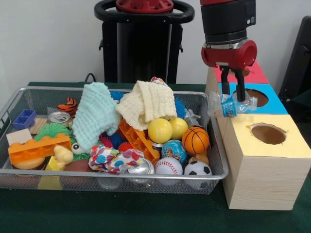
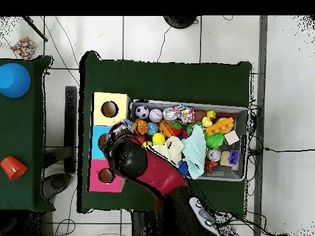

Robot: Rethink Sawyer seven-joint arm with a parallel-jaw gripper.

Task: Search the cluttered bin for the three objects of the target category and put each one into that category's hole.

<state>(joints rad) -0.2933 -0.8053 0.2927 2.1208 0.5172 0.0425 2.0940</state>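
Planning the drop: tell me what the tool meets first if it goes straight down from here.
Probably the blue box top, close by its hole. The tool points down, shut on a clear plastic bottle, which would touch first. Depth is uncertain.

Basketball [image 1: 195, 140] orange w/ black lines; box tops yellow [image 1: 286, 145], blue [image 1: 277, 103], pink [image 1: 256, 74]; 2 yellow balls [image 1: 160, 130].

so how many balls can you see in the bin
More than 6, including these at the bin's box-side end: two yellow balls, basketball, globe ball, baseball, soccer ball. Others may be hidden beneath the clutter.
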